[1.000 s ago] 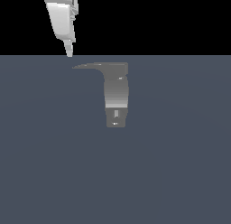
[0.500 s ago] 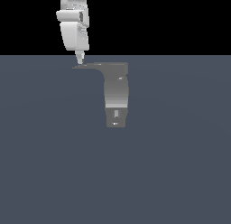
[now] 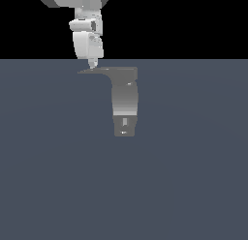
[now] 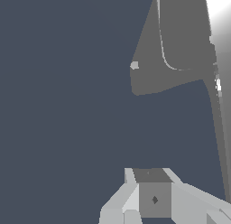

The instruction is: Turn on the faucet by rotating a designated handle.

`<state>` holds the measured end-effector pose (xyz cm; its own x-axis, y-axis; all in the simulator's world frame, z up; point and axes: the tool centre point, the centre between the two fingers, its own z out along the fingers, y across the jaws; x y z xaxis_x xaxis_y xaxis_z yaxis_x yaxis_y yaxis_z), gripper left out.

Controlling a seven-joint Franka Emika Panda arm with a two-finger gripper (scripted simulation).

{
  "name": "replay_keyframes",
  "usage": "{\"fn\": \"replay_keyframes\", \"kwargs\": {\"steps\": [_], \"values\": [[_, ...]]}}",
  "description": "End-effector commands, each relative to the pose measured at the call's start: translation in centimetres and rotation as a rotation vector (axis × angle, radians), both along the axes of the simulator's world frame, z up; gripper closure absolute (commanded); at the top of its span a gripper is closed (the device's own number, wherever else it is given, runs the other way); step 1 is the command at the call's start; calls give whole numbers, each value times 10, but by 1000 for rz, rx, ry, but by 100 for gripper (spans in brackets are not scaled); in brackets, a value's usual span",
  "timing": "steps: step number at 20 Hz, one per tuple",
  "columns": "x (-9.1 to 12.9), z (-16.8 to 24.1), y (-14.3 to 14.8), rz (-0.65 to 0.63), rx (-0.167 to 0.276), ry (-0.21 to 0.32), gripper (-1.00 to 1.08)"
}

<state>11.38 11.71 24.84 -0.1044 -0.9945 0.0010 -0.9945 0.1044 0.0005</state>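
In the exterior view the grey faucet (image 3: 125, 96) lies on the dark surface, its rounded column ending in a darker notched block (image 3: 124, 126). The thin flat handle (image 3: 104, 69) sticks out from the column's top toward the exterior view's left and tapers to a point. My gripper (image 3: 92, 65) hangs down from the white arm, shut with nothing between its fingers. Its tip is right at the handle's upper edge, near the pointed end. In the wrist view the handle (image 4: 151, 65) is a dark grey wedge ahead of my fingers (image 4: 135, 191), beside the bright faucet column (image 4: 221, 42).
A flat blue-grey surface (image 3: 58, 176) stretches around the faucet on all sides. Beyond its far edge is black background. The white arm (image 3: 87, 40) comes down from above at the exterior view's upper left.
The gripper has moved toward the exterior view's right and slightly down, from beyond the handle's pointed end to directly over it. The faucet and handle look unmoved.
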Motion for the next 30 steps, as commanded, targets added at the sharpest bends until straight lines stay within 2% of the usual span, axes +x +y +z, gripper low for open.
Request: {"fn": "replay_keyframes", "kwargs": {"steps": [1, 5, 30], "values": [[2, 0, -1, -7, 0, -1, 108], [1, 0, -1, -6, 0, 0, 108], [-65, 0, 10, -6, 0, 0, 108]]}}
